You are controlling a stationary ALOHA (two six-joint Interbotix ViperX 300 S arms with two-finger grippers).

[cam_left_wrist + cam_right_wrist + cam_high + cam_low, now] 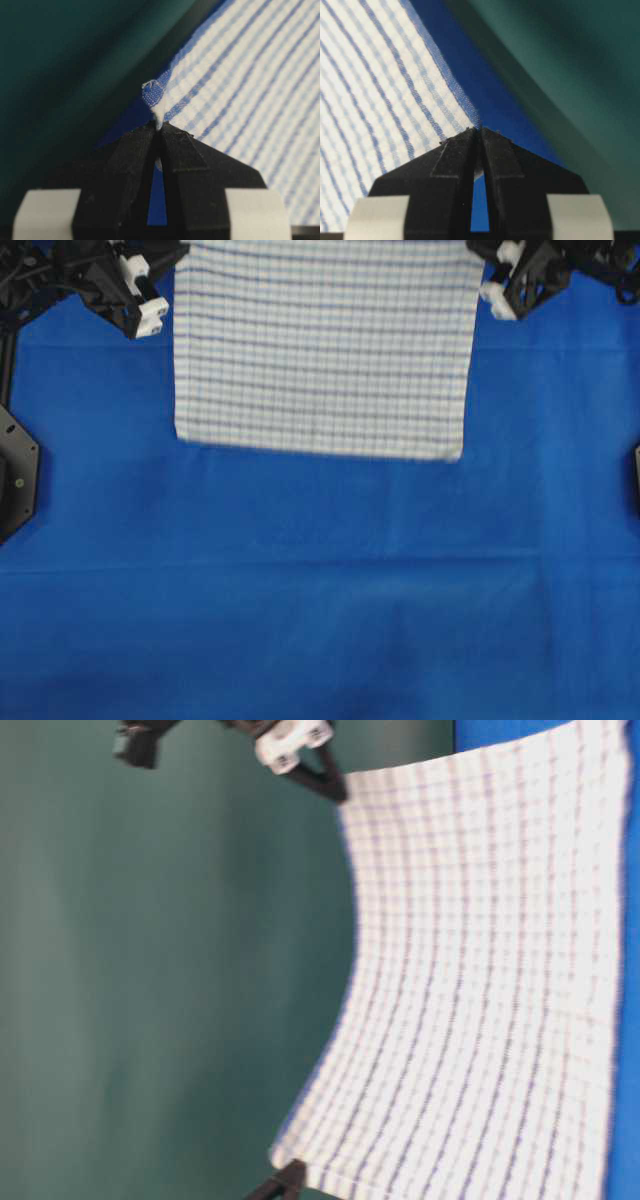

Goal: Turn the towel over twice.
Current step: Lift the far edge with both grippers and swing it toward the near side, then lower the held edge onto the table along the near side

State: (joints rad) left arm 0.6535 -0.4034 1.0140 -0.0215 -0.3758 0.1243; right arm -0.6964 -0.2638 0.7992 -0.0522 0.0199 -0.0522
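Note:
The towel (320, 350), white with thin blue stripes, hangs lifted at the far side of the table. Its lower edge lies across the blue tablecloth (320, 590). In the table-level view the towel (480, 970) sags between two raised corners, each pinched by black fingers (325, 780). My left gripper (159, 125) is shut on one corner of the towel (250, 75), and a tuft of cloth pokes out above the tips. My right gripper (480, 130) is shut on the other corner of the towel (380, 75). Seen from overhead, the left gripper (152, 312) and right gripper (498, 298) flank the towel's sides.
The blue tablecloth covers the whole near half of the table. Black arm mounts sit at the left edge (15, 470) and the right edge (636, 480). A dark green wall (150, 970) stands behind the table.

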